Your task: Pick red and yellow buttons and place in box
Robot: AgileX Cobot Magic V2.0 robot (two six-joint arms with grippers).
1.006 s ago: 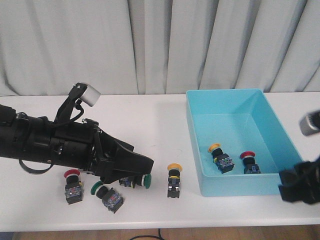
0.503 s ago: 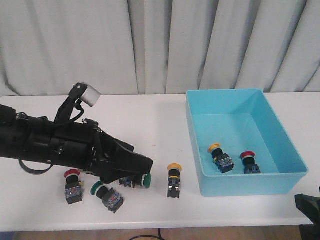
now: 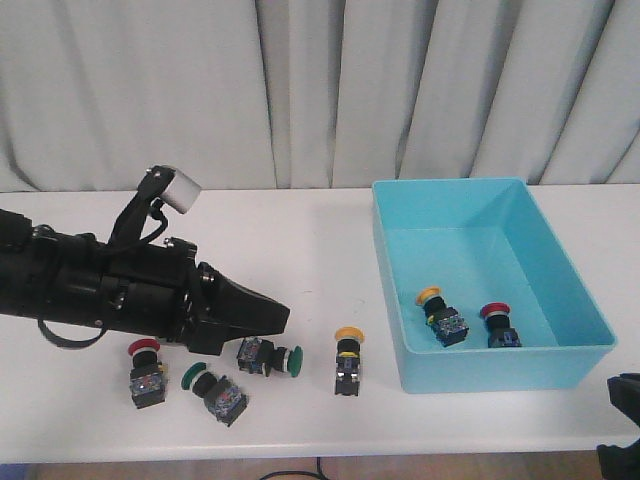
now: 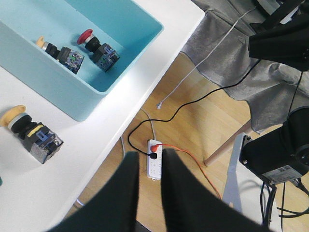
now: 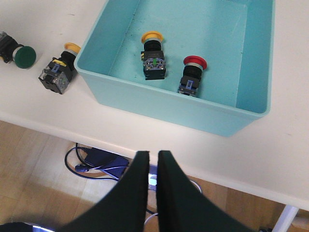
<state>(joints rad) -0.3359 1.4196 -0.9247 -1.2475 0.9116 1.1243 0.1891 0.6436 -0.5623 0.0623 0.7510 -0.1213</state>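
Observation:
The light-blue box (image 3: 395, 262) stands on the right of the table and holds a yellow button (image 3: 440, 315) and a red button (image 3: 497, 325). On the table lie a yellow button (image 3: 348, 360) near the box and a red button (image 3: 143, 372) at the front left. My left gripper (image 3: 280, 320) hovers shut and empty just left of the yellow button (image 4: 29, 133), its jaws nearly together (image 4: 150, 162). My right gripper (image 5: 153, 154) is shut and empty, off the table's front edge below the box (image 5: 145, 101).
Two green-capped switches (image 3: 213, 388) (image 3: 270, 357) lie between the red and yellow buttons, under my left arm. A power strip (image 4: 154, 162) and cables lie on the floor. Grey curtains hang behind the table.
My left gripper has closed in place, uncovering the green switch beneath it. The right arm has shifted slightly at the front right corner.

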